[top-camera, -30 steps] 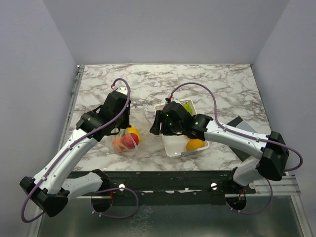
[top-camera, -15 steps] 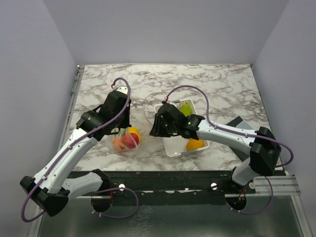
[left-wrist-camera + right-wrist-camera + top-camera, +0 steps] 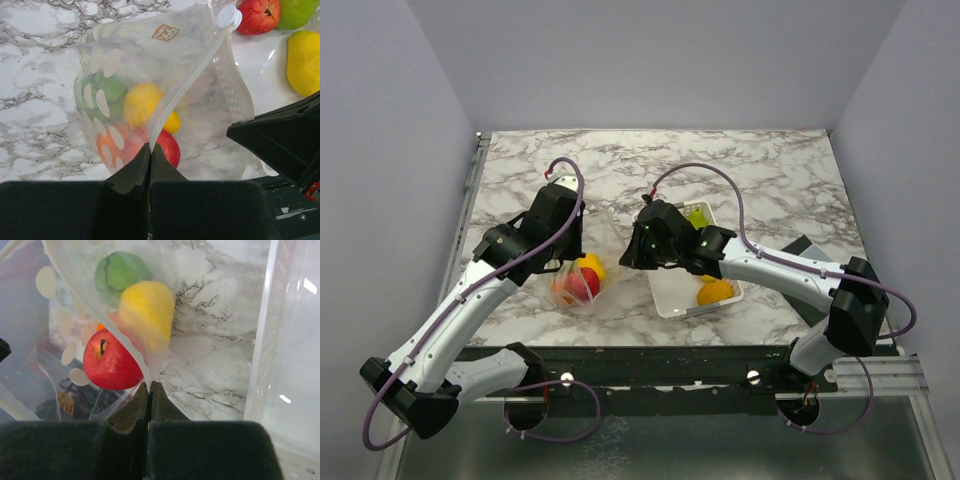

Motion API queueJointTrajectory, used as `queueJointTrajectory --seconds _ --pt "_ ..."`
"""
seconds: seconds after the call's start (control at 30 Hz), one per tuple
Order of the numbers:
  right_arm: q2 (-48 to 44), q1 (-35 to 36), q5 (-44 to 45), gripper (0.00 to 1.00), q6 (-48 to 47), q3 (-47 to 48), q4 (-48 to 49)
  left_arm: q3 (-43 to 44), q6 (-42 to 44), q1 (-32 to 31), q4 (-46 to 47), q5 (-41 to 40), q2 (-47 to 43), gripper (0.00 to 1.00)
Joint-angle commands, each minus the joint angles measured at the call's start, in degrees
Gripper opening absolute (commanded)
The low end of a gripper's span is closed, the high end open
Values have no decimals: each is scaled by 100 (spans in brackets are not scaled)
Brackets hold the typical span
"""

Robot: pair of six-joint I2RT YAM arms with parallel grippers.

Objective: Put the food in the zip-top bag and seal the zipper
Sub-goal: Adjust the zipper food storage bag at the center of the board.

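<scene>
My left end effector [image 3: 150,149] pinching the zipper [image 3: 172,100], right end effector [image 3: 149,388] pinching the zip-top bag [image 3: 65,305] rim, basket [image 3: 270,340] just beside

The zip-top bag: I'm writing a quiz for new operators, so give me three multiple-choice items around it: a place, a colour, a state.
1. The white basket stands: A. under the zip-top bag; B. beside it, on the side of the right gripper; C. stacked on top of it.
2. The stemmed fruit in the bag is: A. blue; B. red; C. purple.
3. The right gripper is: A. wide open; B. holding a fruit; C. shut on the bag's edge.
1 B: the top view shows it next to the bag on that side.
2 B: the right wrist view shows it red.
3 C: its jaws meet on the plastic.
</scene>
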Motion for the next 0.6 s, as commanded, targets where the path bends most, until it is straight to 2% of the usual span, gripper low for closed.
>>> queueJointTrajectory --seconds 0.0,0.3,0.57 --pt "-303 49 -16 1 -324 262 -17 284 -2 -4 -115 -181 -161 0" --pt "-542 42 -2 0 -1130 983 -687 632 47 -11 -392 -338 -204 0" --pt "-394 43 -296 1 -1703 1756 -1502 332 -20 -11 -398 -353 -294 0"
